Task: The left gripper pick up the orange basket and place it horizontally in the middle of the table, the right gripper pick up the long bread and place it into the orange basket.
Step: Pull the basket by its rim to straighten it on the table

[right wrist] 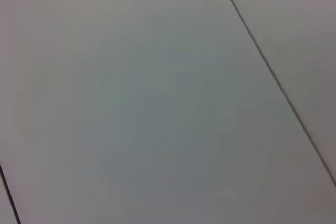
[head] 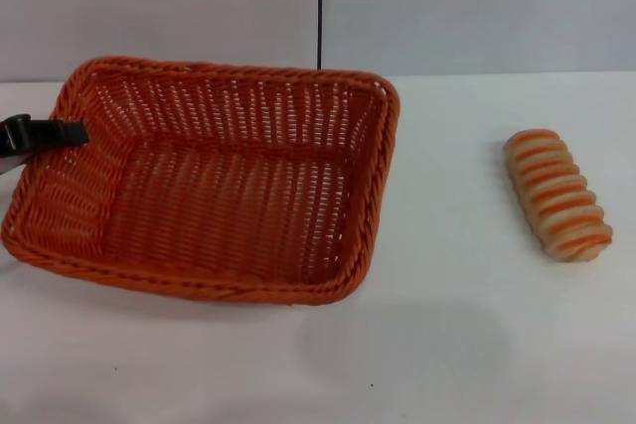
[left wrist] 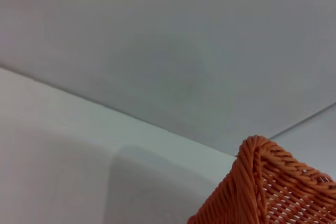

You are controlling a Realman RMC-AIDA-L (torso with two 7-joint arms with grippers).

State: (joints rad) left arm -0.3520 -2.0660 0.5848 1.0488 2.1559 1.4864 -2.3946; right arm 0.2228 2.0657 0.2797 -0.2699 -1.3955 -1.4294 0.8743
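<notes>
The orange basket (head: pixel 214 181) lies lengthwise on the white table (head: pixel 467 325), left of the middle, and holds nothing. My left gripper (head: pixel 45 133) reaches in from the left edge of the head view, and its black jaw sits across the basket's left rim, shut on it. In the left wrist view only one braided corner of the orange basket (left wrist: pixel 273 187) shows. The long bread (head: pixel 556 194) lies by itself on the table to the right, well clear of the basket. The right gripper is out of view; its wrist view shows only a plain grey surface.
A grey wall with a dark vertical seam (head: pixel 320 7) stands behind the table. Bare tabletop stretches between the basket and the bread and along the front edge.
</notes>
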